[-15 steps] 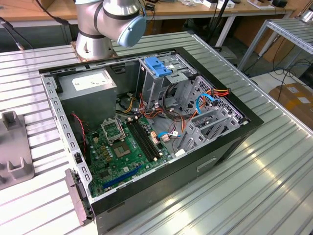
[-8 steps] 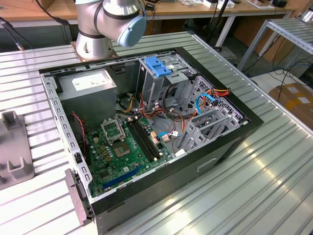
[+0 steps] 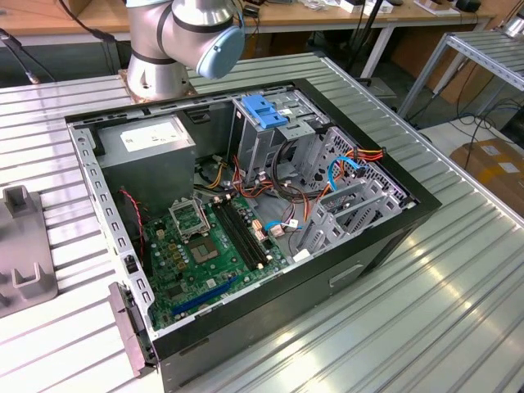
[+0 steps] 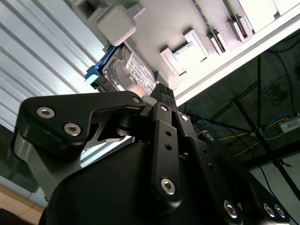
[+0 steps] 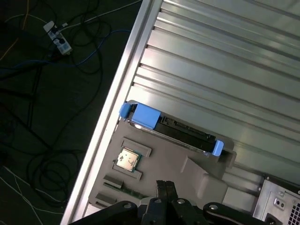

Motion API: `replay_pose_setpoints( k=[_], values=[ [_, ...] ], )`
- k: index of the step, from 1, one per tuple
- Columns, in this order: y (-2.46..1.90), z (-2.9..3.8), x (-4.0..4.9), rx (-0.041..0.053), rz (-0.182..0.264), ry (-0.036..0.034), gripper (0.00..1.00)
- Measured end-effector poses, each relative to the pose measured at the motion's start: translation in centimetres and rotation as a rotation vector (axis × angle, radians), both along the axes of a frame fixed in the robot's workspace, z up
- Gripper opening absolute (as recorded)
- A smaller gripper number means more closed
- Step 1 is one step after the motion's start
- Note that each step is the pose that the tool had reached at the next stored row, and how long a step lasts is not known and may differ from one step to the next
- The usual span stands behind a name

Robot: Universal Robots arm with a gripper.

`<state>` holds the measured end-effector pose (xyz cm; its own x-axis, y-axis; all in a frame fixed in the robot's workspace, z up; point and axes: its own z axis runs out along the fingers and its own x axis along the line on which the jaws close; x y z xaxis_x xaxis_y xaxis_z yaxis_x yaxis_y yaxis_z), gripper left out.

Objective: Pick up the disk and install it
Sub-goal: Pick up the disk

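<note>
The disk [image 5: 173,129] is a flat grey drive with bright blue rails at both ends. It stands on its edge along the rim of a grey holder plate [image 5: 197,176] on the ribbed metal table. In the second wrist view the disk [image 4: 123,70] shows its labelled face, just beyond my fingertips. My gripper [image 5: 164,183] hangs over the holder plate a short way from the disk and does not touch it. Its two black fingers [image 4: 161,93] are pressed together with nothing between them.
An open computer case [image 3: 270,205] lies on the table, with a drive cage topped by a blue bracket [image 3: 266,110]. My arm's base [image 3: 180,41] stands behind it. The holder plate also carries a processor chip [image 5: 127,159]. The table edge [image 5: 117,101] drops to a floor with cables [image 5: 56,40].
</note>
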<state>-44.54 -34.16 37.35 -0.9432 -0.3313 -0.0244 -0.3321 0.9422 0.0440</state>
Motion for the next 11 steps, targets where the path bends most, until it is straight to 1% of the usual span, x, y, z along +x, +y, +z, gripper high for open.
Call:
replay_pose_setpoints(
  k=[11],
  values=[
    [0.16,0.00,0.00,0.0000,0.030,0.0000,0.10]
  ],
)
